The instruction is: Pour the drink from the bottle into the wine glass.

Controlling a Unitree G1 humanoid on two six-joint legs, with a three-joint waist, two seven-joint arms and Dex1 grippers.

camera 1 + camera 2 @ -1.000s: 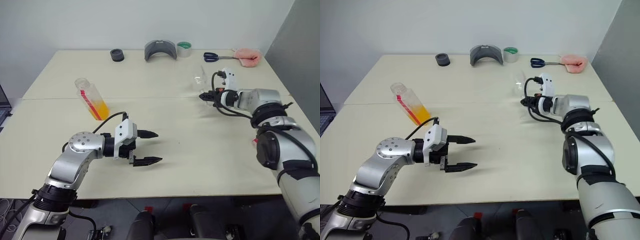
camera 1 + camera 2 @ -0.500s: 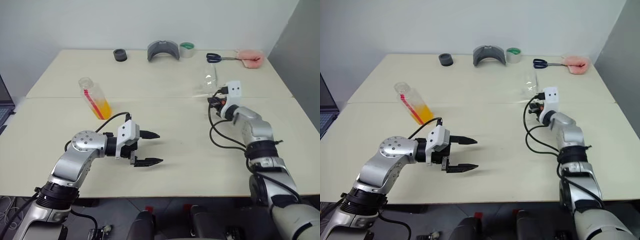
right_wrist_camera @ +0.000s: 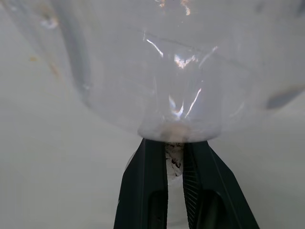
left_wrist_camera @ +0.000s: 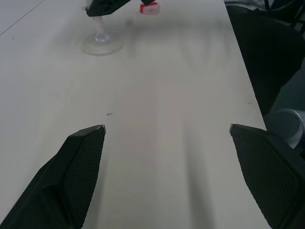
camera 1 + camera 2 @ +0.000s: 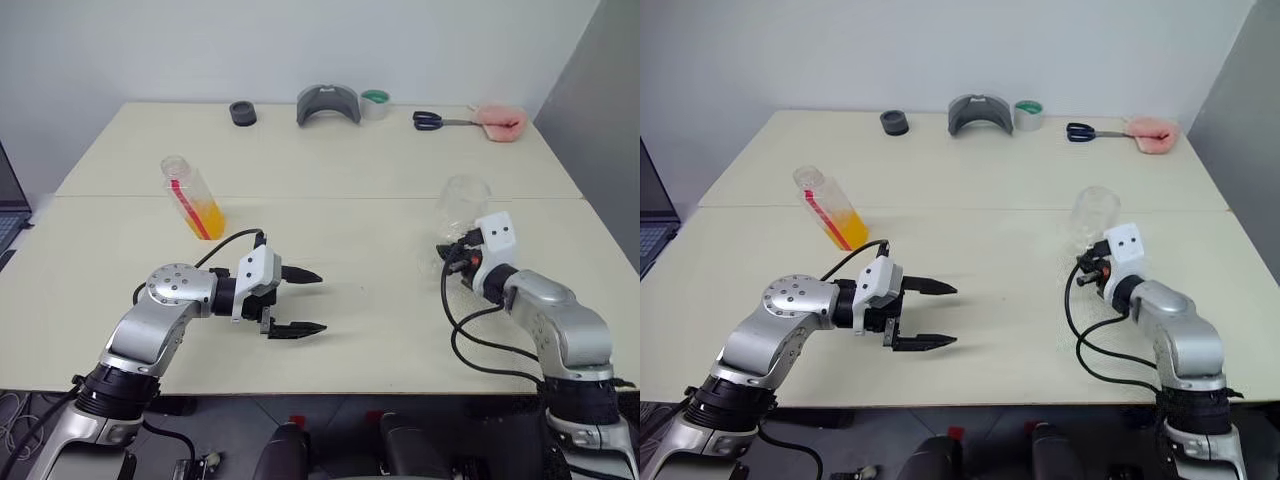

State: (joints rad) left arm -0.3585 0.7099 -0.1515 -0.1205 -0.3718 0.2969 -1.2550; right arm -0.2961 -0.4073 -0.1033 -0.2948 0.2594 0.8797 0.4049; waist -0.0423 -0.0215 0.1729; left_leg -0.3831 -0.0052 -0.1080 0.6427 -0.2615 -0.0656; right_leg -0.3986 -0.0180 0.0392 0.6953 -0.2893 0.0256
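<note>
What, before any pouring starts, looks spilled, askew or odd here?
Nothing is spilled. The bottle seems to lean in the head views, its drink still inside; that may be only the camera angle. The right gripper has its jaws shut on the wine glass stem.

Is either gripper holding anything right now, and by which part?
The right gripper is shut on the wine glass, gripping its stem under the bowl. The left gripper is open, holding nothing.
</note>
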